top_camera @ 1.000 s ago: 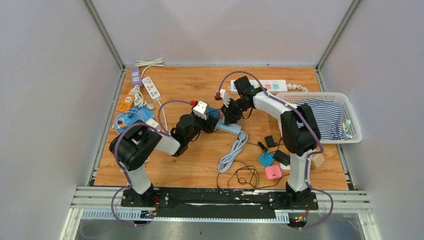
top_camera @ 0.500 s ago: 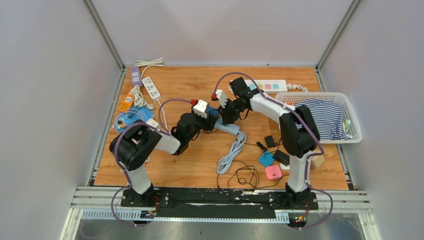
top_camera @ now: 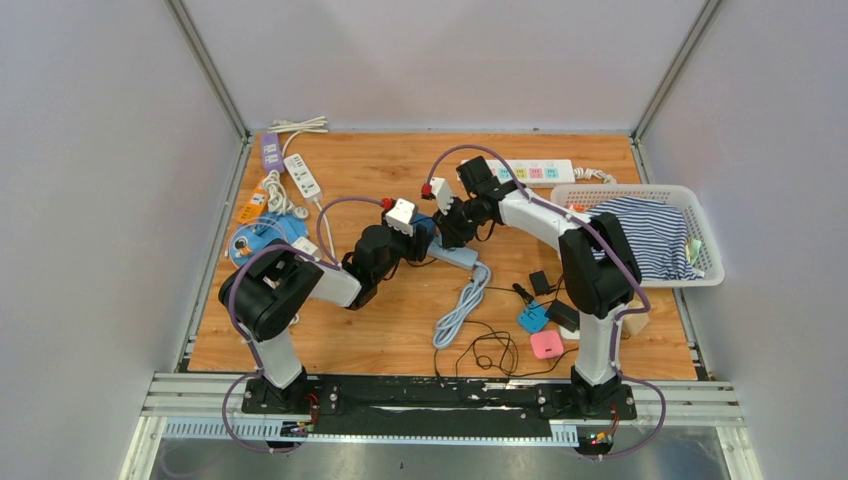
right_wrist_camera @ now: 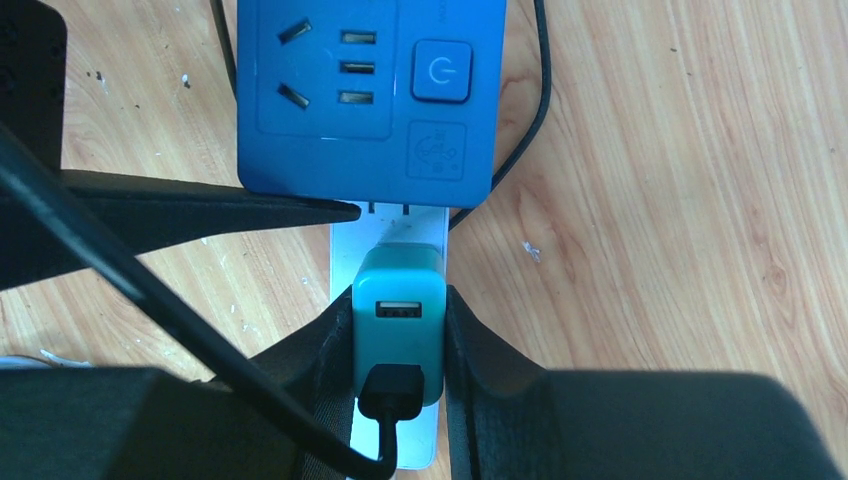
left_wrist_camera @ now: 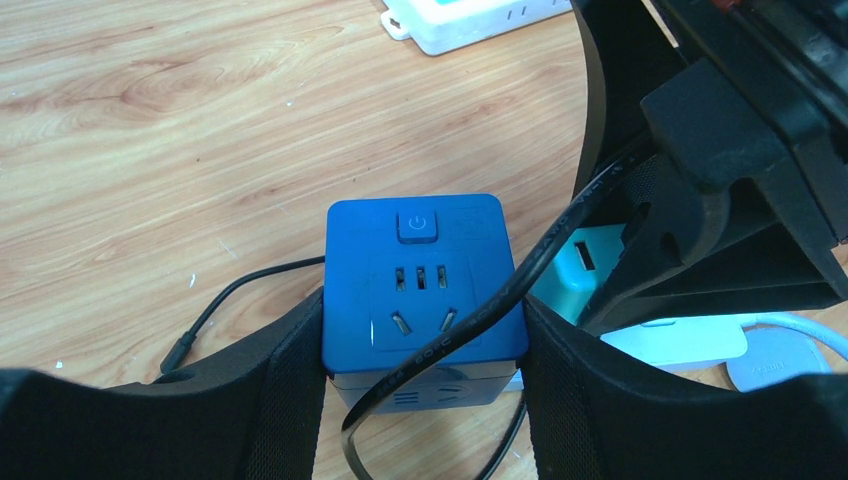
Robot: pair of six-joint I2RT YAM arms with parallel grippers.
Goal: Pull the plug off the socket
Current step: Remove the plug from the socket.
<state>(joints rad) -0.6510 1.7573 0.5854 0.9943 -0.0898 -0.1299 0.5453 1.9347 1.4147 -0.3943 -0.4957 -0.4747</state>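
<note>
The plug (right_wrist_camera: 398, 300) is a teal USB charger with a black cable in its lower port. My right gripper (right_wrist_camera: 398, 345) is shut on its sides, over a pale power strip (right_wrist_camera: 388, 237). Whether the plug's pins still sit in the strip is hidden. Just beyond the plug stands a blue cube socket (left_wrist_camera: 420, 280) with a power button. My left gripper (left_wrist_camera: 425, 375) is shut on the cube's two sides, and a black cable crosses the cube's top. In the top view both grippers meet mid-table at the cube (top_camera: 426, 228) and the strip (top_camera: 457, 257).
A white basket (top_camera: 708, 222) holding striped cloth stands at the right. A long white power strip (top_camera: 530, 172) lies at the back, with more strips (top_camera: 285, 168) at the back left. A coiled white cable (top_camera: 460, 308) and small chargers (top_camera: 546, 344) lie nearer the front.
The right gripper has shifted slightly left and toward the back with the teal plug in it. The left arm and the blue cube have stayed in place.
</note>
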